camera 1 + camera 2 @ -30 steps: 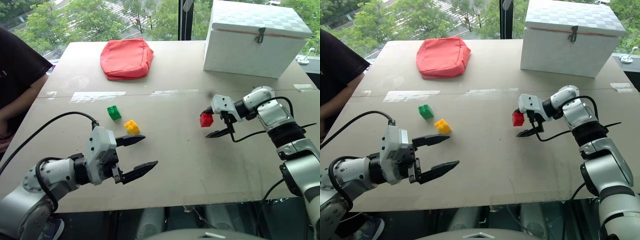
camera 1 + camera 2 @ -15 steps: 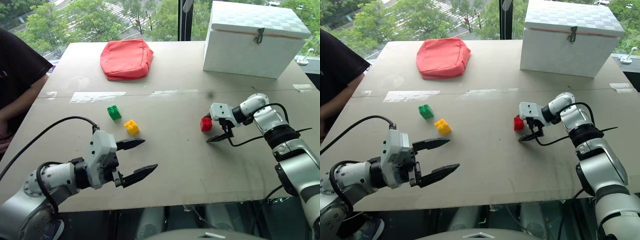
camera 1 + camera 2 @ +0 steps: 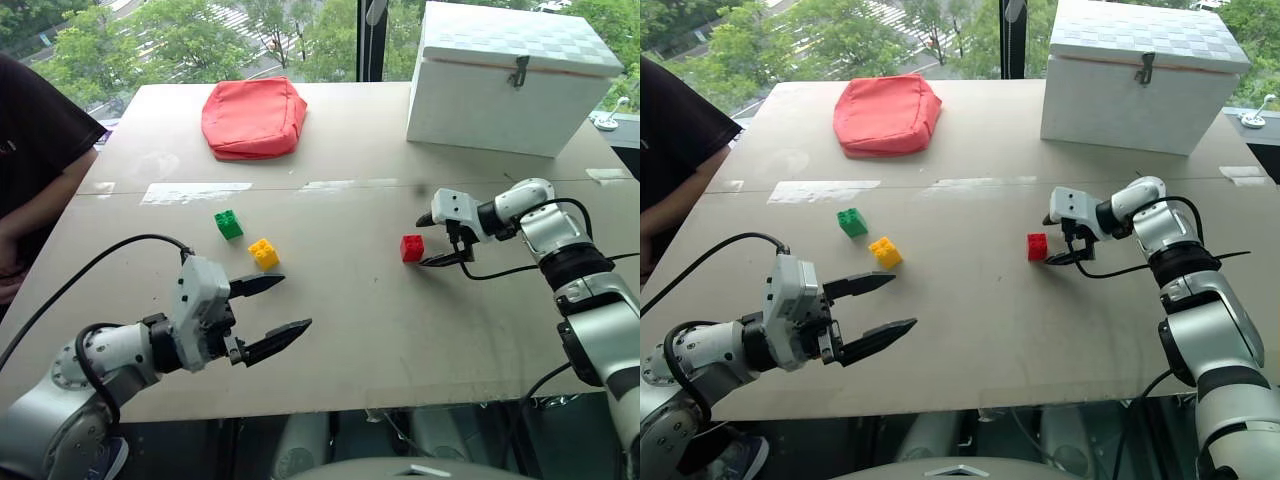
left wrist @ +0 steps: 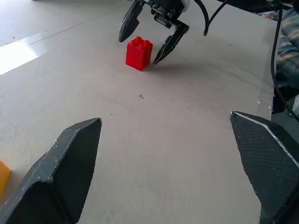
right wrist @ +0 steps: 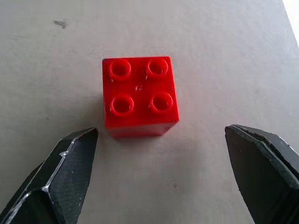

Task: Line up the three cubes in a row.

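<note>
I am hovering the right gripper with fingers spread wide just beside the small red studded plastic brick on the pale wooden table, well apart from the green and yellow bricks it should line up with, while the left gripper is waiting open and empty.

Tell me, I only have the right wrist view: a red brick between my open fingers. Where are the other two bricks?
Observer: The green brick and yellow brick sit close together, far off on the robot's left side of the table; the red brick stands alone.
Operator: Is my tool touching the red one?
Observer: No. The right tool is open, just beside the brick on its right.
Operator: And the left arm?
Observer: The left tool hangs open near the table's front edge, holding nothing.
</note>
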